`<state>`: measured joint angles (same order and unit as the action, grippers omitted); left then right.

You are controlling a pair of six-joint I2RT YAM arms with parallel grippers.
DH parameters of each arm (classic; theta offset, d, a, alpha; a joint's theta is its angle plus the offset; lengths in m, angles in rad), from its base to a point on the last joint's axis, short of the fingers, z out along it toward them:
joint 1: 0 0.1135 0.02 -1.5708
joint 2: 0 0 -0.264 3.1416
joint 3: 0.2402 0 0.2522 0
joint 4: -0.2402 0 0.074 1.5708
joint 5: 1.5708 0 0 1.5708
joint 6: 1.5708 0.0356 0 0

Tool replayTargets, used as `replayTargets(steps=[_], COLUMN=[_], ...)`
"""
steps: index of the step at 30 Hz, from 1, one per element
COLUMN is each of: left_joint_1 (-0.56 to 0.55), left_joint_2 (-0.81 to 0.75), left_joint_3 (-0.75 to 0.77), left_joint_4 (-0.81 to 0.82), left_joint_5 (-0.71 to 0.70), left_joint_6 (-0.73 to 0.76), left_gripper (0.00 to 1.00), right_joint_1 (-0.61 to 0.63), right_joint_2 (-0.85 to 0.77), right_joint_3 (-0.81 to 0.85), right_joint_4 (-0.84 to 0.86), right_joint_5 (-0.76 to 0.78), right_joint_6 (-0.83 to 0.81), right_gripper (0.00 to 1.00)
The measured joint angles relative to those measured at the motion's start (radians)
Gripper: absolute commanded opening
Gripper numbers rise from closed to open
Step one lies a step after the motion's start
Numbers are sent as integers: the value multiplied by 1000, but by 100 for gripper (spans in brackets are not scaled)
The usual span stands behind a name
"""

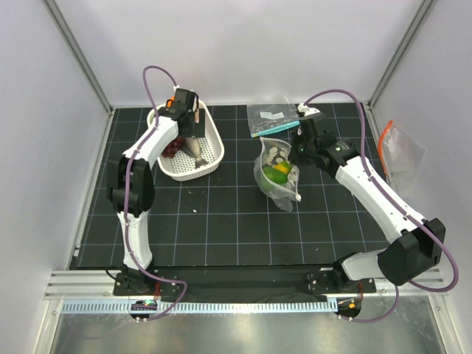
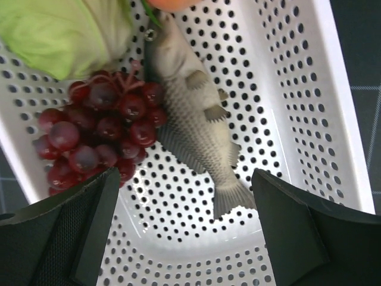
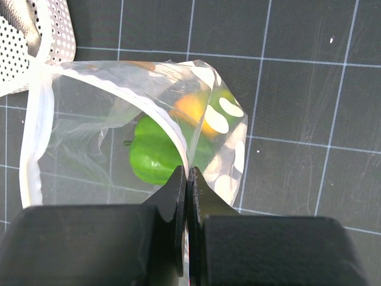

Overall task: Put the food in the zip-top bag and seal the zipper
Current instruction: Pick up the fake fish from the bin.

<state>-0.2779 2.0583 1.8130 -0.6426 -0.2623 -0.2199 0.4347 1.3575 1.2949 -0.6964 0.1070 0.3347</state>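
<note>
The right gripper (image 3: 187, 202) is clamped on the rim of the zip-top bag (image 3: 77, 131), its jaws pressed flat together on the film beside the zipper (image 3: 28, 161); the pinch appears meant to lift that edge so the mouth stands open as a wide loop facing the white basket (image 2: 309, 89), ready to take more food. The bag rests on the black mat (image 1: 221, 228) near the middle of the table, just to the right of the basket, and already holds a green pepper (image 3: 152, 158) with an orange-yellow piece (image 3: 190, 110) behind it at the closed end. The left gripper (image 2: 186, 238) hangs over the basket with its jaws spread wide and nothing between them; below it lie the grapes (image 2: 98, 134), touching a grey fish (image 2: 193, 125), with a pale green leafy piece (image 2: 59, 33) at the far end. The spread seems set for a descent onto one of these, most likely the grapes or the fish; the zipper is unsealed, as it must be while items remain in the basket.
</note>
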Motion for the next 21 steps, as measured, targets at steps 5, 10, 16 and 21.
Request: replayTargets(steps=[5, 10, 16, 21], left_joint_1=[-6, -6, -6, 0], left_joint_2=[10, 43, 136, 203], left_joint_3=[-31, -52, -50, 4], left_joint_4=[12, 44, 55, 48], left_joint_5=[69, 118, 92, 63], left_joint_6=[-47, -117, -166, -184], left_gripper=[85, 83, 83, 81], right_joint_1=[0, 0, 0, 0], right_joint_2=[6, 6, 6, 6], right_joint_3=[3, 3, 3, 3], right_joint_4=[0, 1, 1, 0], right_joint_5=[-6, -9, -17, -16], right_joint_6=[0, 0, 0, 0], right_gripper=[1, 1, 1, 1])
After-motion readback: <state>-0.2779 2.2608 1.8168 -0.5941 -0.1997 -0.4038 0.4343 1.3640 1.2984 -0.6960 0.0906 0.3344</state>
